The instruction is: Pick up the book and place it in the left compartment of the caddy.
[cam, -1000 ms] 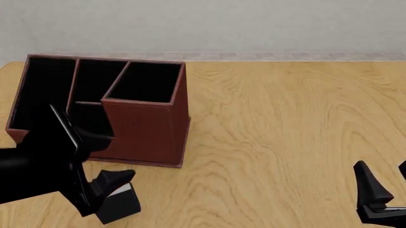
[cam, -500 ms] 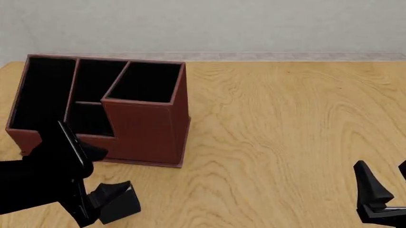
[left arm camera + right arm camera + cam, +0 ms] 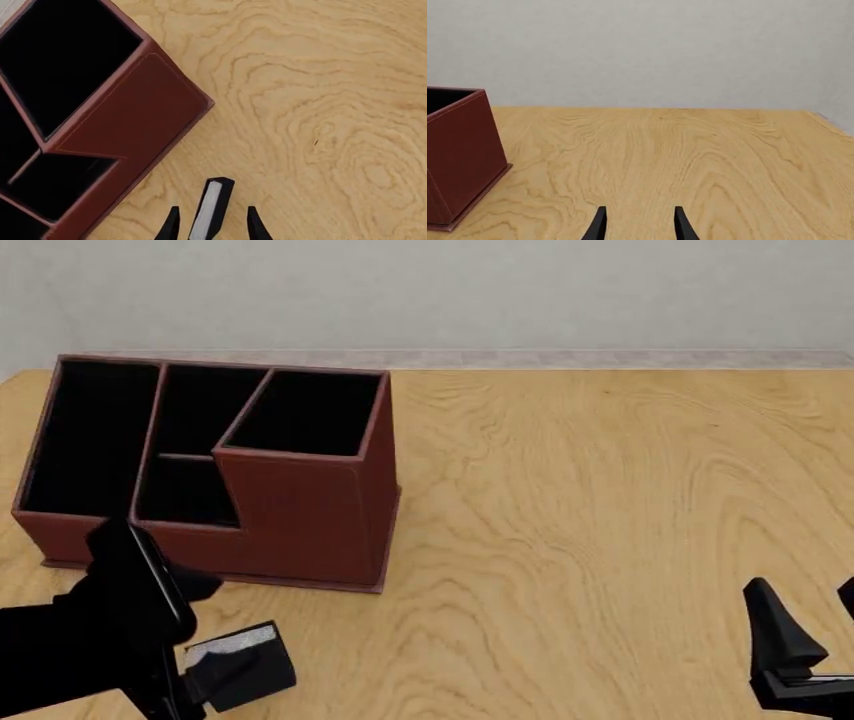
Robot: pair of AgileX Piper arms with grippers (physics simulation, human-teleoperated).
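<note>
The book (image 3: 244, 668), black with white page edges, stands on the table near the front left, in front of the caddy (image 3: 310, 508). In the left wrist view the book (image 3: 211, 205) sits between the two fingers of my left gripper (image 3: 212, 210), with a gap on each side, so this gripper is open around it. The left arm hides most of that gripper in the front view. The left compartment (image 3: 83, 435) is the long black slot at the caddy's low end, with nothing showing in it. My right gripper (image 3: 810, 620) is open and holds nothing at the front right.
The caddy's tall square compartment (image 3: 304, 412) stands closest to the book, and its corner (image 3: 200, 102) shows in the left wrist view. Two small middle cells (image 3: 200, 445) lie between it and the left slot. Bare wood (image 3: 647, 150) stretches ahead of the right gripper.
The left arm has sunk lower and drawn back toward the near edge, bringing its fingers down on either side of the book. The book stays in place. The right arm is still.
</note>
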